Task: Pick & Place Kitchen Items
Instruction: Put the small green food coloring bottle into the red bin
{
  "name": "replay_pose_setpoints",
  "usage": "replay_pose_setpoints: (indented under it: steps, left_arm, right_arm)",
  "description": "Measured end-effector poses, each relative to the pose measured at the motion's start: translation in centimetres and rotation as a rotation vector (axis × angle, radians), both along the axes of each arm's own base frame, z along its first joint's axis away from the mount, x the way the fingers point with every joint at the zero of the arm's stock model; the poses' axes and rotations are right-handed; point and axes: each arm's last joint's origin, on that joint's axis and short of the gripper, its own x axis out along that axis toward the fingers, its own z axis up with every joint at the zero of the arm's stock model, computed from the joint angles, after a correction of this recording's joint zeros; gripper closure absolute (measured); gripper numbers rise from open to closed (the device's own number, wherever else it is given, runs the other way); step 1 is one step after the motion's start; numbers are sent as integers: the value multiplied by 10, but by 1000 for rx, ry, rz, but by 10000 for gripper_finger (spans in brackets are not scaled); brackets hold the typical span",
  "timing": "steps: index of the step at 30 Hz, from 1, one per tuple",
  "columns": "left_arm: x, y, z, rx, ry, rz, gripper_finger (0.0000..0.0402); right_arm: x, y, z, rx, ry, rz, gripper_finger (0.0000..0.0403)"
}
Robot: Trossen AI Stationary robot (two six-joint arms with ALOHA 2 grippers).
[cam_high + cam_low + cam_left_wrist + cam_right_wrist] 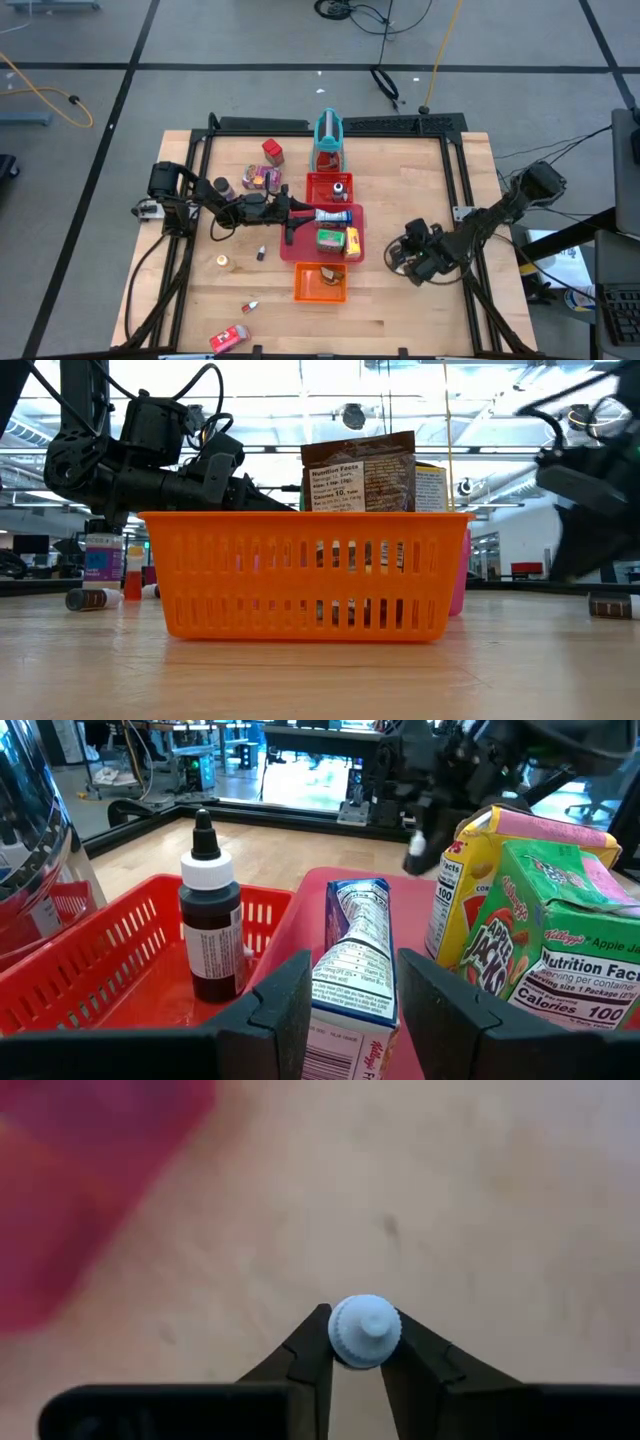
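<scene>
1. We see the left gripper near the middle of the high view, its fingers open around a blue and white box in the pink tray.
2. The right gripper, at the right of that view, pinches a tiny bottle by its white cap.
3. A green box stands beside the blue one.

A blue-white box lies flat in the pink-red tray, between the left hand's open fingers. Beside it stand a green cereal box and a yellow box. A dark bottle stands upright in the red tray. The right hand clamps a small white-capped bottle above the counter.
</scene>
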Motion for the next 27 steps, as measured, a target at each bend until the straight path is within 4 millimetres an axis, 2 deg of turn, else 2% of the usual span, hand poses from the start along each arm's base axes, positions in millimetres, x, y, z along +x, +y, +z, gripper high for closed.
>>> replay_pose_setpoints:
  steps: [10, 19, 27]
  left_arm:
    - [0, 0, 0, 0, 0, 0, 254]
    - [0, 0, 0, 0, 0, 0, 254]
    - [0, 0, -2, -1, 19, -1, 254]
  right_arm:
    - [23, -49, 27, -92, -24, 73, 346]
    - [60, -91, 53, -201, -233, 213, 346]
    - [80, -126, 56, -228, -346, 269, 346]
